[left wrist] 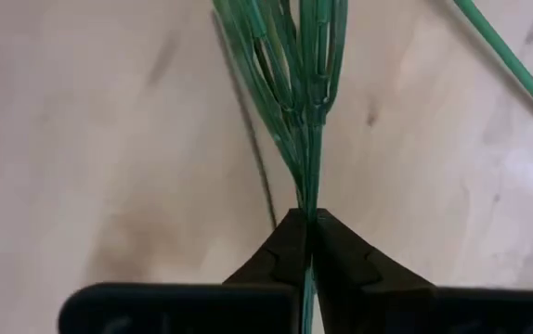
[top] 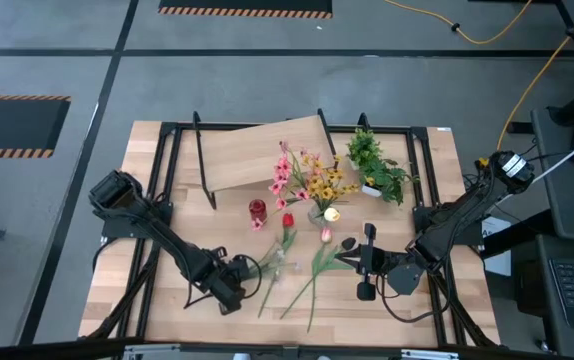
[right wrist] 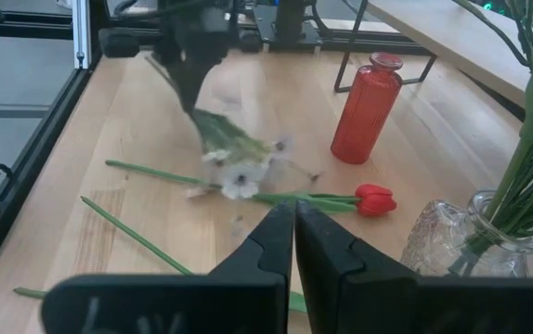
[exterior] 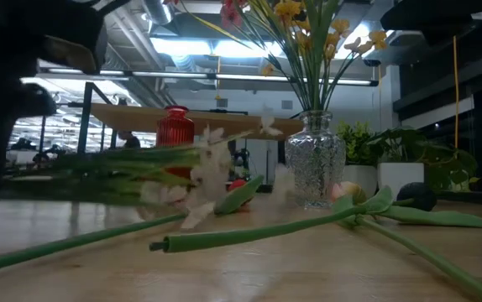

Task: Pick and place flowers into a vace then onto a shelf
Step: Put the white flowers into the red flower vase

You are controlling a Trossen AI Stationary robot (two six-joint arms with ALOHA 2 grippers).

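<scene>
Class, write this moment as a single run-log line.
left gripper: shut on white flower stem, lifted off table | right gripper: shut, empty | glass vase: holds bouquet | red tulip: on table

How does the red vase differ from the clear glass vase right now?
The red vase is slim, opaque and has no flowers in it; the clear glass vase is rounder, see-through and holds a bunch of flowers. Both stand upright on the table by the shelf.

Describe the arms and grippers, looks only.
Both arms are dark, near-black jointed links with bulky housings at the joints. The left gripper and right gripper each end in two black wedge-shaped fingers tapering to a point, mounted on a wide black crossbar. White markings visible on the right arm's shoulder housing.
</scene>
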